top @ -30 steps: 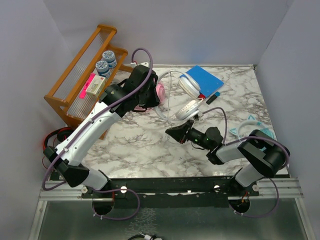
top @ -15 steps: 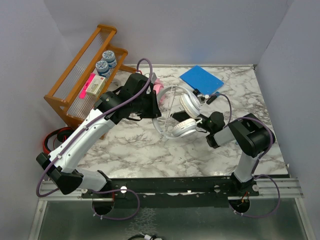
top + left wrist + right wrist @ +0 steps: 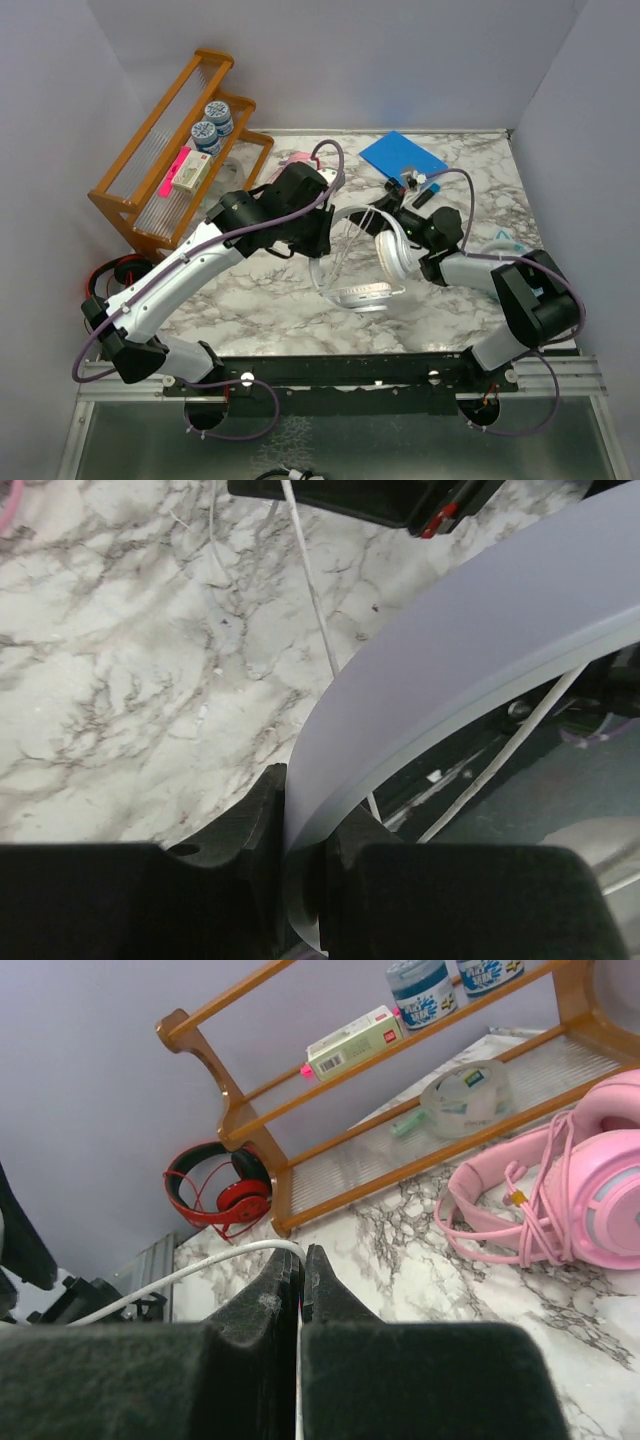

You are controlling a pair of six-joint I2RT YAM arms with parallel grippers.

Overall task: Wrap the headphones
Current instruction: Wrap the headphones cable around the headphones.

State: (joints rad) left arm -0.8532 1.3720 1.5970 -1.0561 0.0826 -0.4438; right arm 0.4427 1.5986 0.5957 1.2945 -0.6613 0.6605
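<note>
The white headphones [image 3: 393, 255] are held over the middle of the table. My left gripper [image 3: 322, 240] is shut on their white headband [image 3: 450, 680], which fills the gap between the jaws in the left wrist view [image 3: 305, 820]. My right gripper [image 3: 392, 207] is shut on the thin white cable [image 3: 200, 1270], which leaves the closed jaws [image 3: 301, 1255] to the left. The cable also crosses the left wrist view [image 3: 310, 590]. The pink headphones [image 3: 590, 1180] lie with a coiled pink cable by the shelf, mostly hidden in the top view [image 3: 298, 159]. The teal headphones [image 3: 508, 243] peek out behind my right arm.
A wooden shelf [image 3: 170, 150] stands at the back left with tins [image 3: 212, 122], a box and a tape roll [image 3: 465, 1100]. Red-and-black headphones [image 3: 215, 1185] lie off the table's left edge. A blue notebook [image 3: 402, 158] lies at the back.
My left gripper has carried the white headphones from the back toward the table's middle. My right gripper has swung from the table's centre up and back, trailing the white cable.
</note>
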